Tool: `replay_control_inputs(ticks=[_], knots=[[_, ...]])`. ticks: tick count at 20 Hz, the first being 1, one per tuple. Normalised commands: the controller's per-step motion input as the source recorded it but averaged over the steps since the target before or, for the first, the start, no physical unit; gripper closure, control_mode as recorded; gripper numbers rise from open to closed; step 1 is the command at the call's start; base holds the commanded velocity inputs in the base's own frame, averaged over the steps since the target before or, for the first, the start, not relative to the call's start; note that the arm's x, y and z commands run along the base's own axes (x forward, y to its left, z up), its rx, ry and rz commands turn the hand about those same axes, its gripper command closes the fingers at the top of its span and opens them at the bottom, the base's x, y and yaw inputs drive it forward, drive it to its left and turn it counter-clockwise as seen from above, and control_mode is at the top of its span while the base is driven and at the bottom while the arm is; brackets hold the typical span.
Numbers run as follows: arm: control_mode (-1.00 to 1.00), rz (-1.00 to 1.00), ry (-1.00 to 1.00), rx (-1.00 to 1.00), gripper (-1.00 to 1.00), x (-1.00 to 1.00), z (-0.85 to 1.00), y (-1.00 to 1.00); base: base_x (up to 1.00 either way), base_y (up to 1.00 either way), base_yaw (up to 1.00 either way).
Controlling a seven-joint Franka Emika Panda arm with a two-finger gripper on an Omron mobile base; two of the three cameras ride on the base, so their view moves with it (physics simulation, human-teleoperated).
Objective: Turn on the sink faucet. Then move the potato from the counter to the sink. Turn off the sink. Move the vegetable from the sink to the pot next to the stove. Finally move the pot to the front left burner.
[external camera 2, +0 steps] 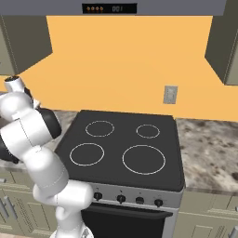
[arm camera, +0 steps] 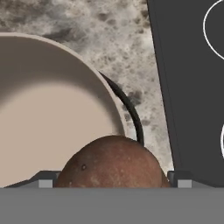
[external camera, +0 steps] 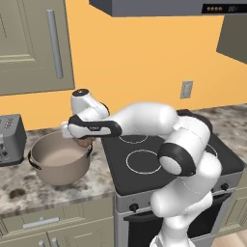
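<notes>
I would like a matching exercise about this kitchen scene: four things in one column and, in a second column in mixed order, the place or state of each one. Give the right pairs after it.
Things:
1. potato
2. pot
3. toaster
4. front left burner

Places or states:
A. at the left edge of the counter
B. between the gripper fingers, above the pot's rim
C. bare, nothing on it
D. on the counter beside the stove, empty inside

Pairs: 1-B, 2-D, 3-A, 4-C

Potato perhaps half-hidden behind gripper
</notes>
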Motion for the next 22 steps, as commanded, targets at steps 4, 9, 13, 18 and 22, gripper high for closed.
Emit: replay_control_inputs(ticks=[4,9,13,18,22], knots=[[-1.00,0.00,0.00,0.00,1.00,-0.11,0.11,0.38,0.00,0.00,0.00],[-1.00,0.01,0.03,-0.01,1.00,-0.01,-0.08,0.25,0.00,0.00,0.00],[-1.00,0.00,0.01,-0.07,1.00,0.00,-0.37,0.22,0.00,0.00,0.00],[-1.00,0.00,0.00,-0.07,1.00,0.00,-0.30,0.28,0.00,0.00,0.00],[-1.00,0.00,0.01,-0.07,1.00,0.00,-0.18,0.25,0.00,0.00,0.00]])
